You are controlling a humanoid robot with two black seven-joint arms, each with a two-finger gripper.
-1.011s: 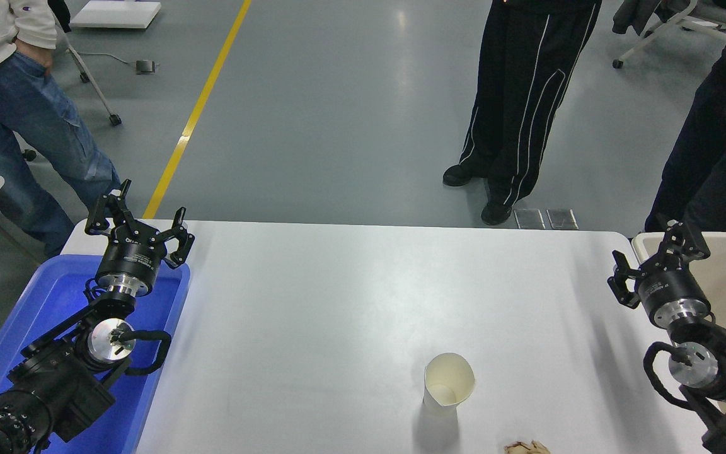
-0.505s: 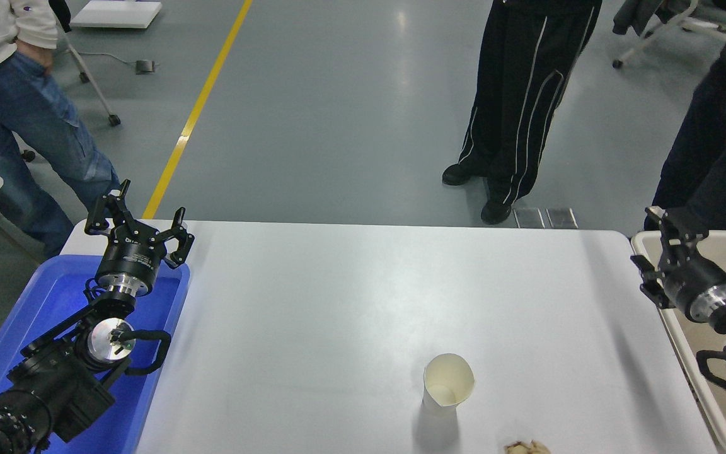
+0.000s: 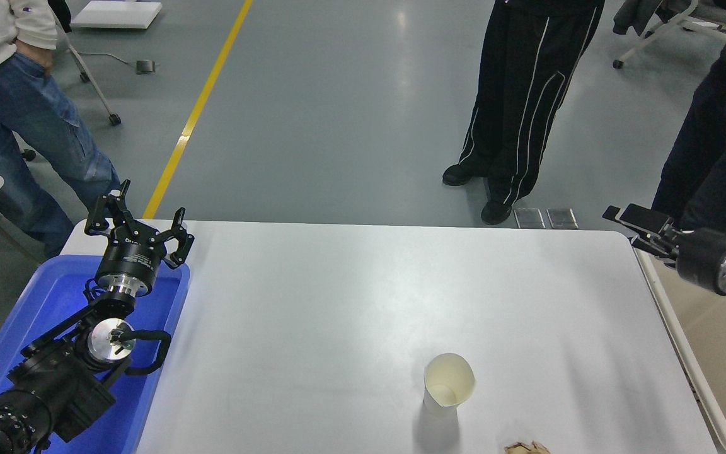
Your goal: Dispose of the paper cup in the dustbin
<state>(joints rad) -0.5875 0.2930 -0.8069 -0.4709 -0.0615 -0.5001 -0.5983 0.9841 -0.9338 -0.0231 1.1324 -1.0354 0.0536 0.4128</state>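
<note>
dustbin [image 3: 709, 353]: cut by right edge | crumpled scrap [image 3: 525, 448]: cut by bottom edge | right gripper [image 3: 633, 222]: finger state unclear

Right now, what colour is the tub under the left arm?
Bright blue, seen in the head view: the tub.

A white table [image 3: 338, 302] with rounded corners is seen on a grey floor [image 3: 350, 107]. A white paper cup [image 3: 448, 383] is stood upright on it near the front edge, and a small crumpled brownish scrap [image 3: 527, 448] is laid just beside the cup
</note>
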